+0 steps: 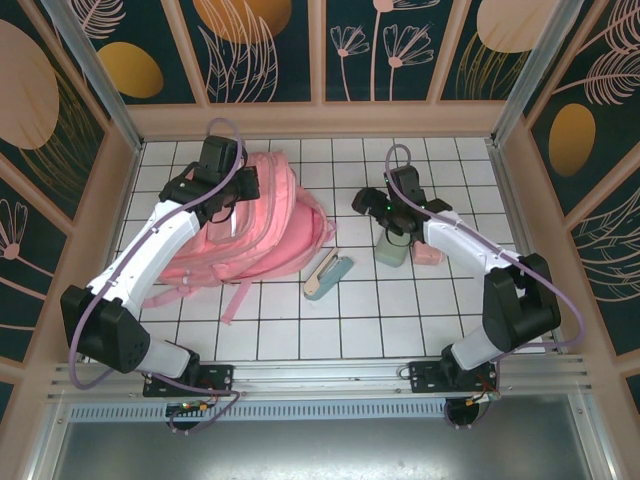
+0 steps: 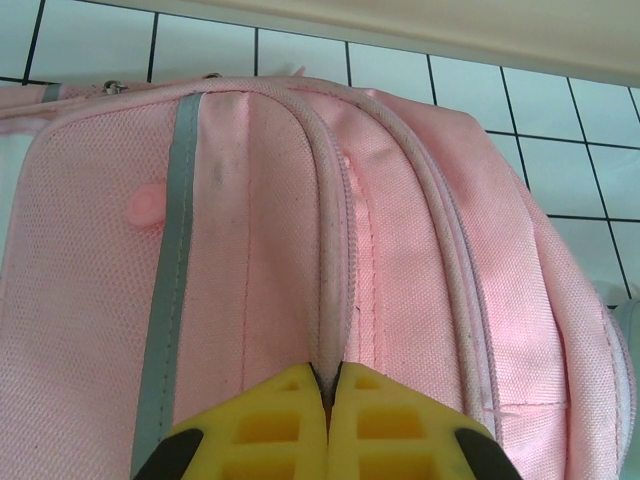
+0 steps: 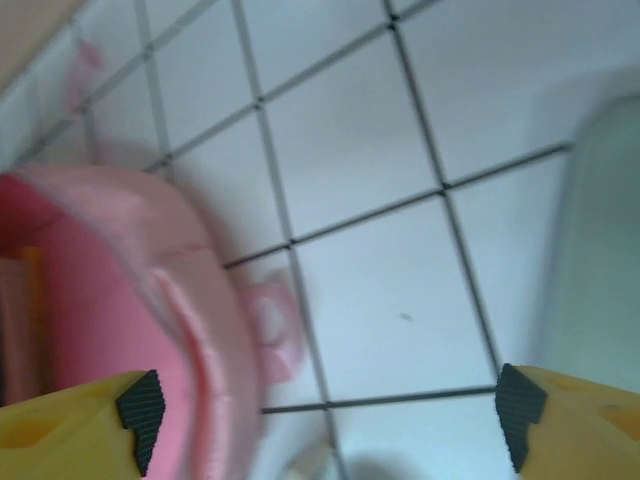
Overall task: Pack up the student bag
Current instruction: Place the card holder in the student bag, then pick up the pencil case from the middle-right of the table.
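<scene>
Bag (image 1: 280, 235) lies at 10 o'clock on the worktop (image 1: 400, 310). Left end effector (image 2: 327, 372) is closed, pinching its zip seam (image 2: 335, 250); right end effector (image 3: 325, 425) gapes wide, empty. Risk: the seam slips free and the opening collapses.

student bag (image 1: 270, 225): left half of the tiled table (image 1: 350, 320), under the left arm — straps toward the near edge
left gripper (image 2: 328, 372): on the bag's far part, jaws closed over a raised seam
right gripper (image 3: 330, 410): parted above tiles between bag and container
flat case (image 1: 328, 275): just beside the bag's near-right corner
container (image 1: 392, 250): right of the case, under the right arm
small block (image 1: 428, 256): just right of the container
</scene>
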Robot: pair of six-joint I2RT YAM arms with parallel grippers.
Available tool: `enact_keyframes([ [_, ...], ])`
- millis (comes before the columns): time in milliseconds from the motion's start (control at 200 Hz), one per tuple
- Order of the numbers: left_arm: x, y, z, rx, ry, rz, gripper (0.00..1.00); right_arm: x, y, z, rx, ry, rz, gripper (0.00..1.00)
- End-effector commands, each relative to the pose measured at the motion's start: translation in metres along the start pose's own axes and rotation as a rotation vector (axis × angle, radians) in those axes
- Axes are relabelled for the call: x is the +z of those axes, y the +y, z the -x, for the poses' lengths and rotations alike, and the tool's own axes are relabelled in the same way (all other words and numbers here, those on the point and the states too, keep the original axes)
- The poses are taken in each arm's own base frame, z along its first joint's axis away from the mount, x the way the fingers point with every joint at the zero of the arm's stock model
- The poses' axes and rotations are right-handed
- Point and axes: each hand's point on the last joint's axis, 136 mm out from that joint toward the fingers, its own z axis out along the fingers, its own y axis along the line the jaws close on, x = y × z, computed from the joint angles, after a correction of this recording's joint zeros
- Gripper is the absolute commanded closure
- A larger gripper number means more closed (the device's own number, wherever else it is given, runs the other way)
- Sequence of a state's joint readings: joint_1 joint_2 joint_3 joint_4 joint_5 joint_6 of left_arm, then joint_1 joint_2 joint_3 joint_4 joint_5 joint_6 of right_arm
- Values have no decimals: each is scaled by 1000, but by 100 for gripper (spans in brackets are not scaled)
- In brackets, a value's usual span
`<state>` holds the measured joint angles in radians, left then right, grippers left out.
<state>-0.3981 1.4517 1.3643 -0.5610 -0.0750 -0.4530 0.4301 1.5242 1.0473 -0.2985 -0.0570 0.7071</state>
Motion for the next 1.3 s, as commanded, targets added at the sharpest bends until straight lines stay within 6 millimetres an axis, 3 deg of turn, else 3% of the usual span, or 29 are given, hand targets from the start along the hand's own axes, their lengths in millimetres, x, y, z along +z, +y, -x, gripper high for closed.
enact_keyframes([
  [0, -12, -16, 31, -29, -119, -74, 100, 2, -49, -23, 34, 64, -179, 9],
  [315, -15, -17, 32, -27, -120, -79, 100, -3, -83, -37, 86, 71, -301, 1],
  [785, -17, -16, 31, -20, -116, -75, 100, 24, -112, -57, 94, 148, -411, 1],
  [1046, -16, -16, 31, -17, -113, -74, 100, 44, -112, -54, 77, 155, -415, 2],
  [1291, -21, -15, 31, -19, -119, -73, 100, 49, -118, -57, 51, 166, -434, 6],
])
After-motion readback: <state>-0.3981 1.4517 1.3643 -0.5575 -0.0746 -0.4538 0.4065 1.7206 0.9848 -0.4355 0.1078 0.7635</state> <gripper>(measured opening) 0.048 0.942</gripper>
